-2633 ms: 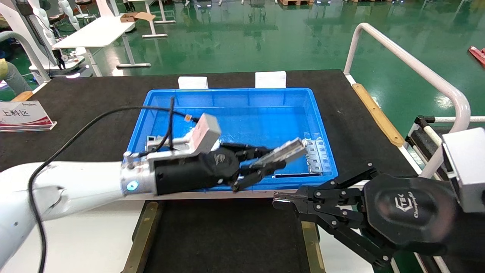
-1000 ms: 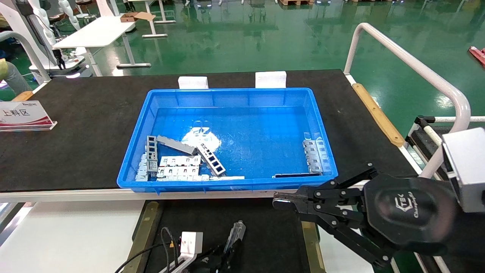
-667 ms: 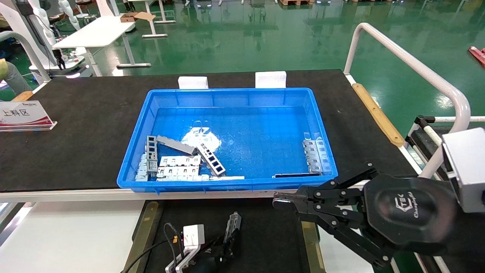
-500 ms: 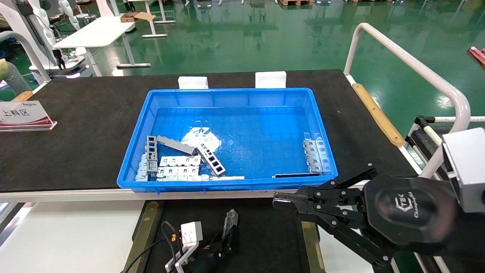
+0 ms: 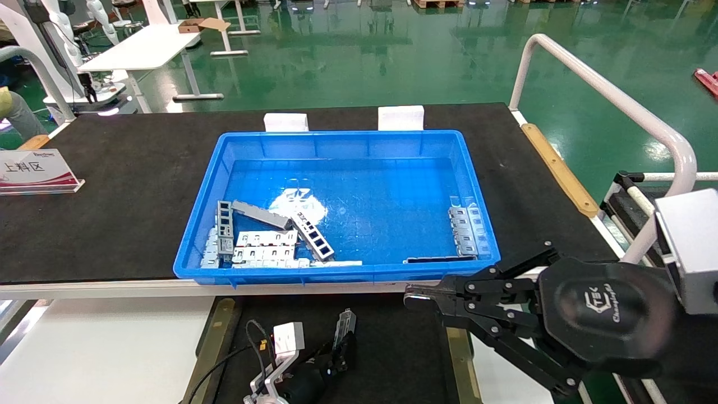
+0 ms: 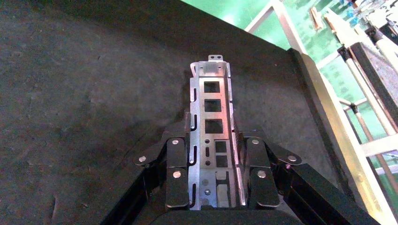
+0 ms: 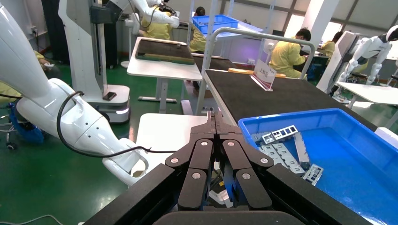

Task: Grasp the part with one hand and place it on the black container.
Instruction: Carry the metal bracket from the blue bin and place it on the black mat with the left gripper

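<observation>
A blue bin (image 5: 336, 143) sits square on the black tabletop mat (image 5: 112, 185), and down in its near left corner lie flat whitish slotted plates (image 5: 263, 247) under a plain grey bar (image 5: 261, 214). Two white blocks (image 5: 400, 117) stand just behind the bin's far wall. Off at the mat's left edge there's a red-and-white sign (image 5: 33, 168), and beyond it all, the shiny green floor (image 5: 359, 56).

left gripper (image 5: 336, 359) gripping part (image 5: 343, 325), over black container (image 5: 387, 348)

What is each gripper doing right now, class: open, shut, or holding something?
Left gripper: shut on the part, over the black container.
Right gripper: shut, empty, parked beside the blue bin.
</observation>
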Available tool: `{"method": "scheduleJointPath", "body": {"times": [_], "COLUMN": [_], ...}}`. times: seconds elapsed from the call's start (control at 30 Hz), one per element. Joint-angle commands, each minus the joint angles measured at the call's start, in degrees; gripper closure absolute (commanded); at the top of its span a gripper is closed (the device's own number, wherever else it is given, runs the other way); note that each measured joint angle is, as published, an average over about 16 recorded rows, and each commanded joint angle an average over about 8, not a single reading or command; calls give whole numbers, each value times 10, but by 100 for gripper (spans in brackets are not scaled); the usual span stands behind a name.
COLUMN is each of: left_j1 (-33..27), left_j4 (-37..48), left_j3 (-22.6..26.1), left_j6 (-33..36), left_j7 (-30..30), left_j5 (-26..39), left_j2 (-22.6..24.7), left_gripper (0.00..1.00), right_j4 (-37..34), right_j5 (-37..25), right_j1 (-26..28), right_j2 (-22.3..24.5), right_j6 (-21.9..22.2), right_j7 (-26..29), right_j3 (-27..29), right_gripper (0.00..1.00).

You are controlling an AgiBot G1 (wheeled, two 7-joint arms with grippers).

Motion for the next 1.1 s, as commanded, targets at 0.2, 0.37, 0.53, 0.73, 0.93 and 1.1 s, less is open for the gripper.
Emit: {"method": "scheduleJointPath", "body": {"times": [0.2,0.37,0.53,0.73,0.93,1.1], "left_j1": [-10,-15,-18,-21,-24,-22], "left_j4": [17,22,24,28,35,44], "left_j3": [21,30,39,46,50,51], "left_j6": [4,6,9,14,25,49], "left_j7": [6,13,23,41,70,102], "left_j5": [-30,-52,-72,-93,-106,-111], "left_j2": [0,0,0,0,-1,-4], "left_gripper": [48,0,0,0,0,0], "right_j4": [0,0,0,0,0,0], "right_j5": [0,0,0,0,1,1], "right_j1": [0,0,0,0,0,0], "right_j2": [0,0,0,0,0,0], "right_j6": [0,0,0,0,0,0], "right_j7": [0,0,0,0,0,-1], "right_j3": [0,0,-1,-1,-1,-1], "right_gripper": [18,0,0,0,0,0]}}
